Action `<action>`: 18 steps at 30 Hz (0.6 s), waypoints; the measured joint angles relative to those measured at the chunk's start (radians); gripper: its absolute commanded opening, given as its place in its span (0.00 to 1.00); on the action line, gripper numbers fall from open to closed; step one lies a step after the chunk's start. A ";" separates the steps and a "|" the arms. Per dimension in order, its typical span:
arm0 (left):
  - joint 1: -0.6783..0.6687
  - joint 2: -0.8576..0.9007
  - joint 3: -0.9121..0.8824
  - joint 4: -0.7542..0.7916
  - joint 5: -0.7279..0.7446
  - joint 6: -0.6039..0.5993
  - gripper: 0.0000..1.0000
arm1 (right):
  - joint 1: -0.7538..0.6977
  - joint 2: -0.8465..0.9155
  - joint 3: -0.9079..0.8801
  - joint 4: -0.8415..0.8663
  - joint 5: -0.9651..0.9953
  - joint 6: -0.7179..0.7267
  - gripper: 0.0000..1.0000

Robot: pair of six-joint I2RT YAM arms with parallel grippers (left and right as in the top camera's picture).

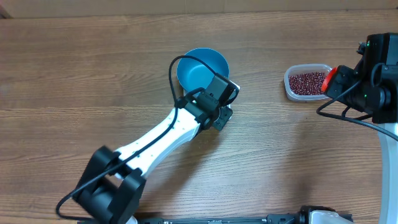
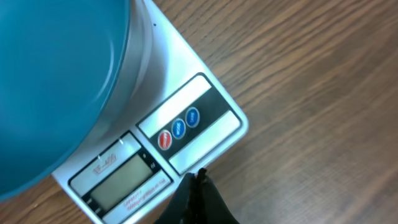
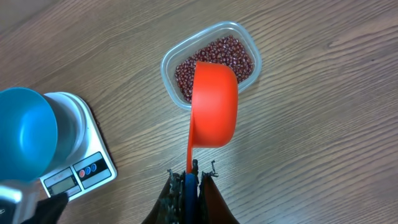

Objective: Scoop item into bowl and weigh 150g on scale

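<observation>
Orange plastic scoop [image 3: 214,102] sits clamped in your right end effector [image 3: 191,179] over clear tub [image 3: 166,62] of red-brown beans [image 3: 239,56]; your left end effector [image 2: 198,186] is closed, empty, beside white scale [image 2: 186,124] carrying light-blue bowl [image 1: 202,68].

A brown wood-grain table [image 1: 74,74] fills every view, evenly lit, with faint plank seams.
</observation>
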 measured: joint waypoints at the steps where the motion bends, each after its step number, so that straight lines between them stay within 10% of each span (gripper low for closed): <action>1: 0.000 0.014 0.000 0.012 -0.009 0.000 0.04 | 0.000 0.000 0.000 0.000 0.000 0.001 0.04; 18: 0.000 0.097 -0.002 0.121 -0.064 -0.001 0.04 | 0.000 0.000 0.000 0.006 -0.003 0.011 0.04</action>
